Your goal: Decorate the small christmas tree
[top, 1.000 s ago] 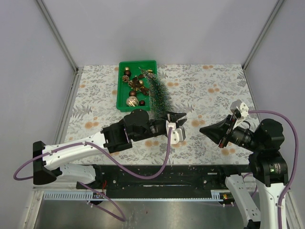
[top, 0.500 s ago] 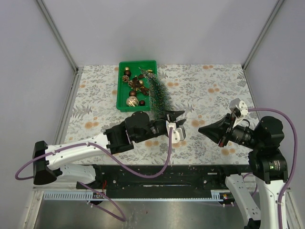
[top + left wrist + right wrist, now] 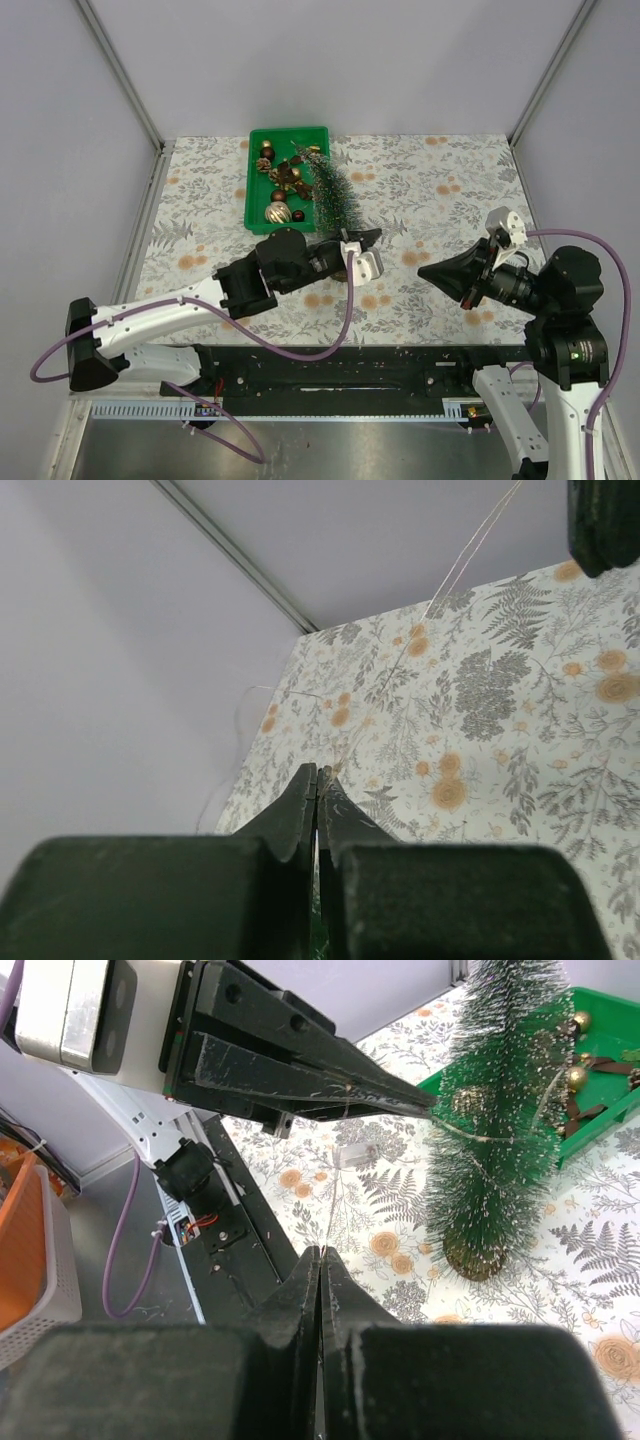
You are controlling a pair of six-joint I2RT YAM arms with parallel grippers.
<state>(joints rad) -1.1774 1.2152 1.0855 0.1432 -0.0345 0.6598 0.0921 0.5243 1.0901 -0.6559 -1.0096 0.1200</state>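
The small christmas tree stands upright on the tablecloth beside the green tray; it also shows in the right wrist view. A thin wire with tiny beads wraps round the tree and runs to both grippers. My left gripper is shut on the wire right at the tree's near side; its tips pinch the strand in the left wrist view and show in the right wrist view. My right gripper is shut on the wire's other stretch, to the right of the tree.
The green tray holds several brown and gold baubles and dark ribbon pieces. An orange basket sits off the table's near side. Metal frame posts and grey walls bound the table. The right gripper's tip shows in the left wrist view.
My left gripper's jaws were open and have shut on the wire next to the tree's lower part. The right gripper has stayed shut and shifted only slightly.
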